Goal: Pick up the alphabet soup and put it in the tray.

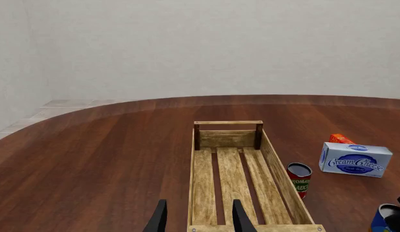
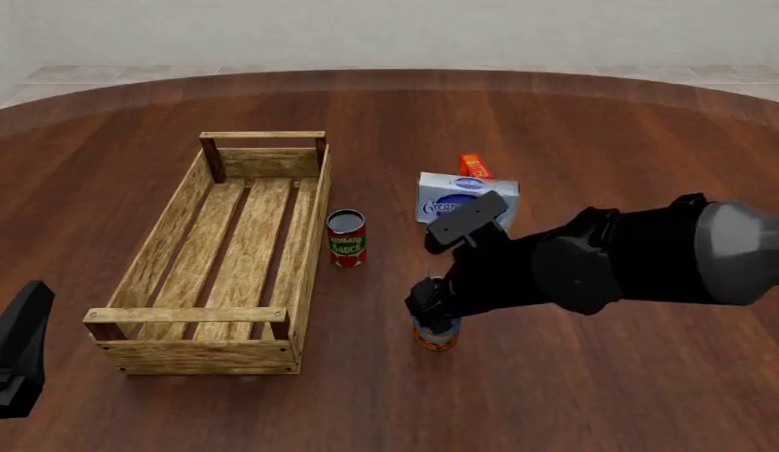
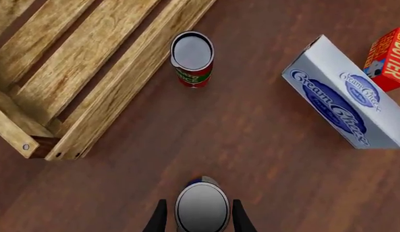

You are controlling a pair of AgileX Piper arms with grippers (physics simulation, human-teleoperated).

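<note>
Right pincer (image 3: 195, 217) astride soup (image 3: 201, 207) (upright)

soup can upright on the table, crate empty

the alphabet soup (image 2: 436, 336) is a small can standing upright on the dark wood table, lower centre of the front view, well right of the tray. only its orange-yellow bottom band shows there; from above its silvery lid (image 3: 201, 208) is a plain round disc at the bottom centre of the frame. the tray (image 2: 175, 226) is a long light-wood slatted crate with low sides and raised end bars, lying lengthwise in the left half of the front view, nothing inside it.
</note>
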